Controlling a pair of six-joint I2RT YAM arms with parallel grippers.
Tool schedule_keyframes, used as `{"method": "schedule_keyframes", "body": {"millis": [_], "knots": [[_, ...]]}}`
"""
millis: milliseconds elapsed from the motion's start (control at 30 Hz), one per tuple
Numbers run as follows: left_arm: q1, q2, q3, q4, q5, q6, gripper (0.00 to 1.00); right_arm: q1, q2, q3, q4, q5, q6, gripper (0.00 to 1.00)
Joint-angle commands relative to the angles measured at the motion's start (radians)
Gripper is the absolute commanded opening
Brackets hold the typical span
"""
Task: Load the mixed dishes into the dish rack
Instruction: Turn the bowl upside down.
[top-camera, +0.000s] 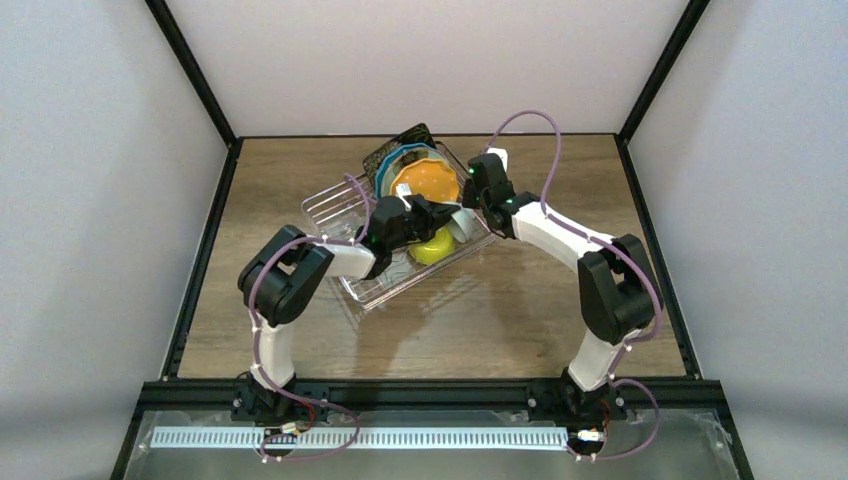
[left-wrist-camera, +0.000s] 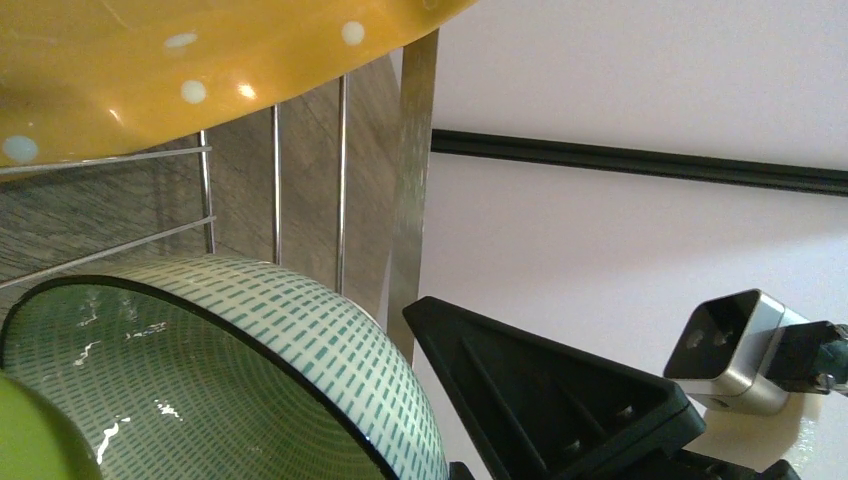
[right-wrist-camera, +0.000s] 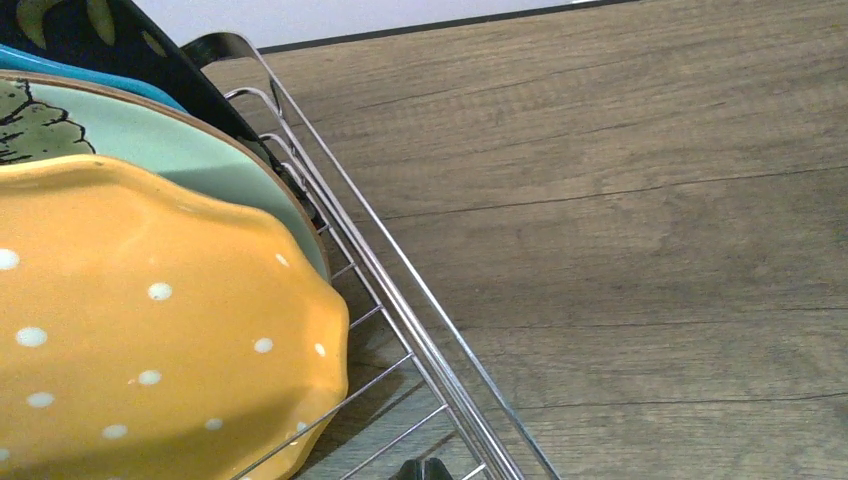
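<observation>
Status: loading nearly complete. The dish rack (top-camera: 372, 293) sits slanted mid-table (top-camera: 500, 320). Four plates stand on edge, packed together at its far end: black square floral plate (top-camera: 412, 135) rearmost, then teal plate (right-wrist-camera: 40, 60), mint flower plate (right-wrist-camera: 170, 150), and orange white-dotted plate (top-camera: 430, 180) in front. The small yellow-green bowl (top-camera: 432, 247) is inside the rack just in front of the orange plate, and a separate pale, dash-patterned bowl fills the left wrist view. Left gripper (top-camera: 425, 215) is right on the dash-patterned bowl's upper edge with its fingers drawn almost together. They are out of sight in its own wrist view, so a pinch on the bowl's wall is my reading, not confirmed. Right gripper (top-camera: 470, 205) has its fingers pressed together on nothing; it hangs by the rack's right rim beside the orange plate. Count: plates 4, one of each pattern; bowls 2; racks 1; clear glass 0 located — I cannot make it out in any view, and clear glass against silvery wire may simply not show. Judged remaining: seat and release the dash-patterned bowl, then account for the glass — everything else looks done.
</observation>
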Motion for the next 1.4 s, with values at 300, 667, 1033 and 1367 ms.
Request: {"method": "schedule_keyframes", "body": {"millis": [300,667,1033,1367], "knots": [[0.007,-0.072,-0.03,0.028,-0.022,0.038,0.03,-0.004,-0.02,-0.066,-0.004,-0.095,0.059,0.01],[0.007,-0.08,-0.045,-0.004,-0.016,0.035,0.03,-0.003,-0.053,-0.075,0.007,-0.178,0.085,0.01],[0.006,-0.096,-0.045,-0.057,-0.023,0.045,0.03,-0.002,-0.064,-0.088,0.012,-0.22,0.086,0.01],[0.003,-0.115,-0.042,-0.125,-0.02,0.062,0.09,0.003,-0.064,-0.108,0.03,-0.258,0.098,0.01]]}}
